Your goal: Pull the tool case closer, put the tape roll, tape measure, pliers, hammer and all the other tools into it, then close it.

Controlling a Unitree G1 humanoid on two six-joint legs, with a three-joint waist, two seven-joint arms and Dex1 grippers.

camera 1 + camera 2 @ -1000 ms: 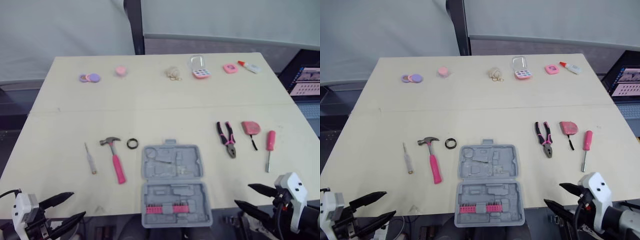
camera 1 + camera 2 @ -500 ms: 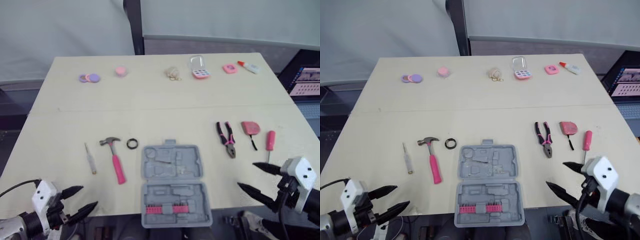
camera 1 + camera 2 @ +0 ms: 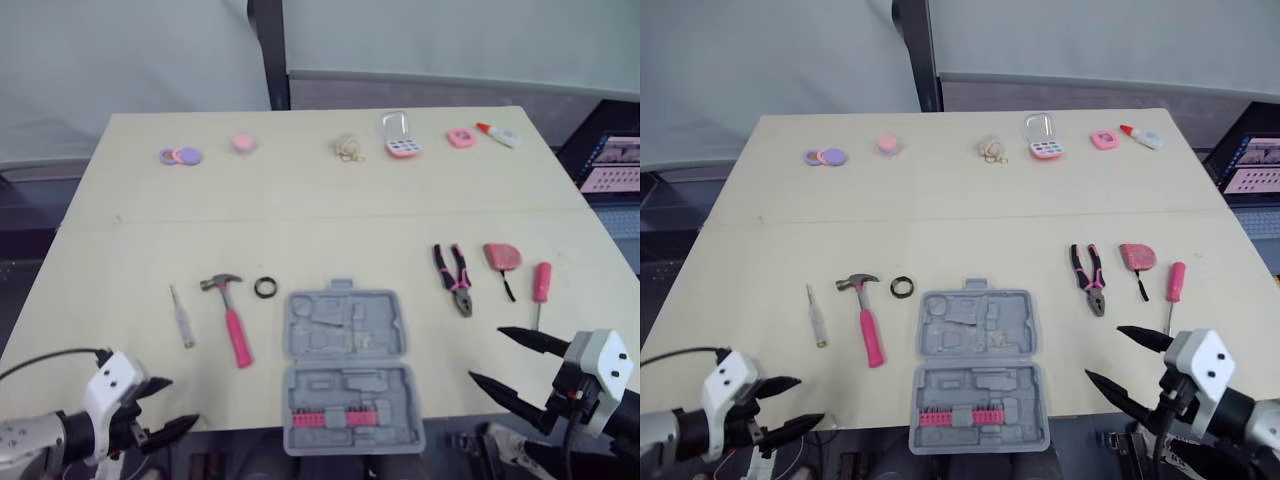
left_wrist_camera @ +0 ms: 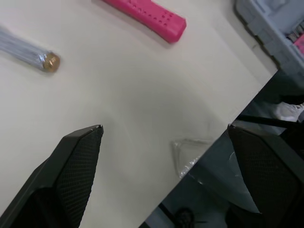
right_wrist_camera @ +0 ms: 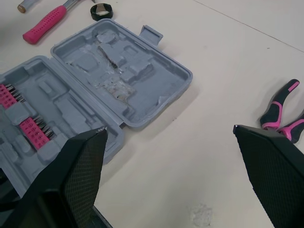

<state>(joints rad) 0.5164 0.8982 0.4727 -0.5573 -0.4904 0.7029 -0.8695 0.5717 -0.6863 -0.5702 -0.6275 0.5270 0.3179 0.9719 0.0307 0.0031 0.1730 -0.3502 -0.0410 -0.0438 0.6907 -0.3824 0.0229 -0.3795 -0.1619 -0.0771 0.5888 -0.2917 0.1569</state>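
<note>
Plainly, the grey tool case (image 3: 345, 340) lies open, pink bits (image 3: 335, 415) inside; left pincer (image 3: 180, 402) and right pincer (image 3: 486, 354) gape wide.

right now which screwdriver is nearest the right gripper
The pink-handled screwdriver, lying just ahead of the right gripper. The clear-handled screwdriver lies on the other side, left of the hammer.

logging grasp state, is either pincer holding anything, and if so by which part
Nothing is held: the left pincer and the right pincer are both open and empty.
</note>
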